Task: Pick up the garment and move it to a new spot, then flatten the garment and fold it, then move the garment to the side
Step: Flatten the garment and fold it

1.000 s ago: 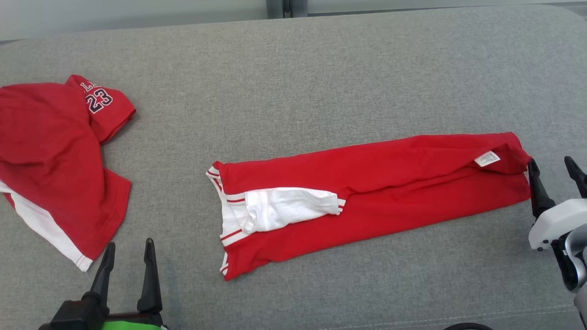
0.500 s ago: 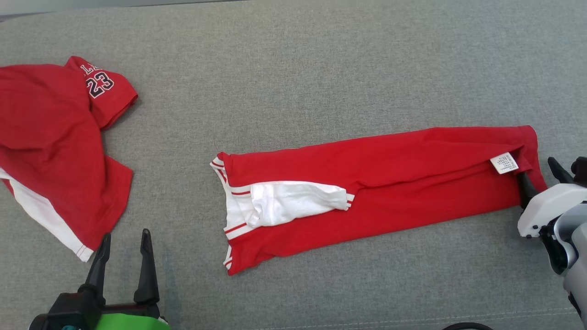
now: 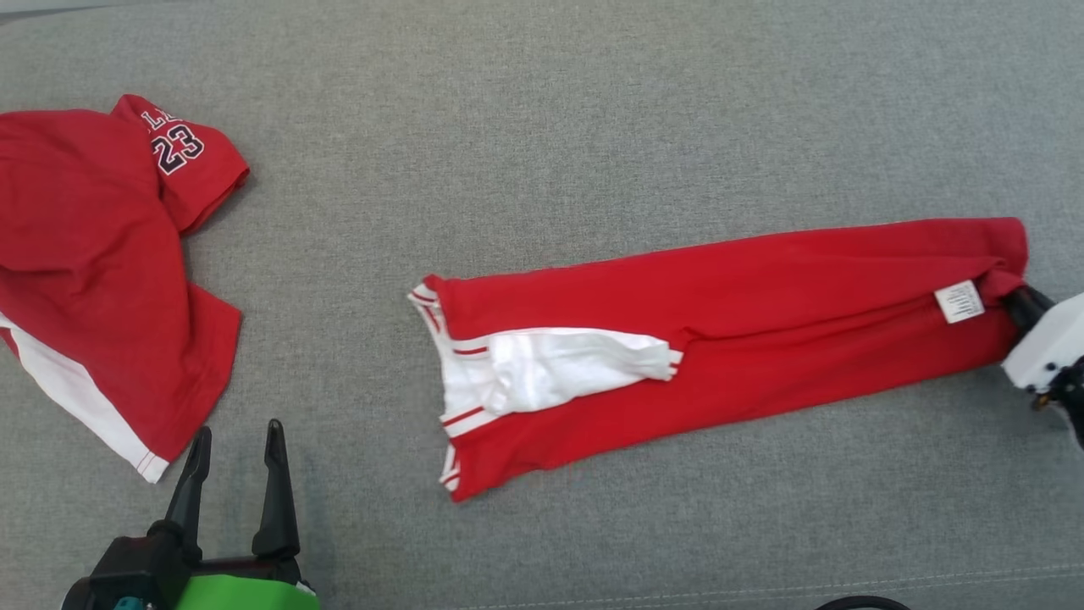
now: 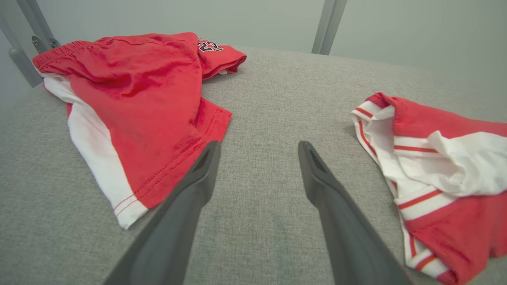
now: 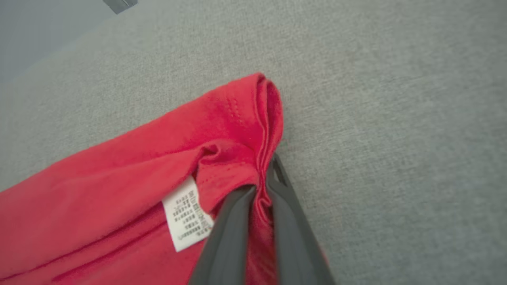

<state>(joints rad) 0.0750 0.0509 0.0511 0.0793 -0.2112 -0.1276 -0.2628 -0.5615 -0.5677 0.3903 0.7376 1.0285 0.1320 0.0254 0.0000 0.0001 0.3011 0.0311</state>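
Shorts [image 3: 93, 280] at left read "23". My right gripper [image 5: 261, 178] pinches the jersey [image 3: 762, 322] beside its illegible label [image 3: 959, 302]; left gripper [image 3: 238, 430] spread.

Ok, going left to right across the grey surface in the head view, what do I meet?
In order: crumpled red shorts marked 23 → long folded red garment → right gripper, shut on that garment's right end.
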